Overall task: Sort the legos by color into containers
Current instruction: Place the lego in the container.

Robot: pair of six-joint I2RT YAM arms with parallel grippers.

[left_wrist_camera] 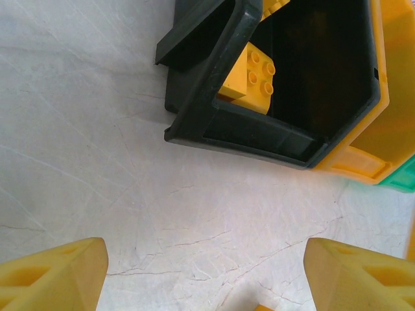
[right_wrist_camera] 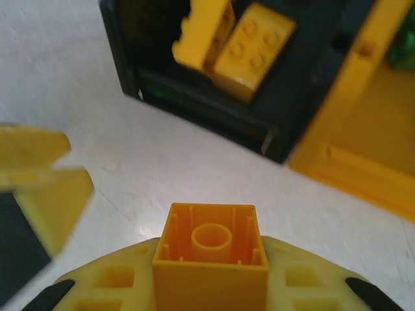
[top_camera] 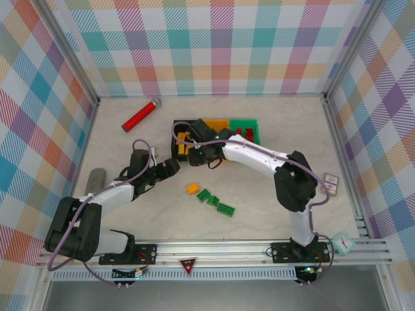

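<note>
While our right gripper [right_wrist_camera: 211, 291] clamps a yellow brick [right_wrist_camera: 211, 243] near the black bin [right_wrist_camera: 194, 113], our left gripper [left_wrist_camera: 204, 272] gapes empty.
At least three yellow bricks [right_wrist_camera: 253, 45] sit inside; green bricks [top_camera: 214, 201] litter the table [top_camera: 168, 217].

A yellow lego [left_wrist_camera: 251, 81] lies inside the black bin [left_wrist_camera: 194, 97], beside the orange-yellow bin [left_wrist_camera: 395, 97].

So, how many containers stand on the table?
3, in a row at the far middle: the black bin leftmost, the orange-yellow bin in the middle, the green bin rightmost. None seems hidden.
</note>
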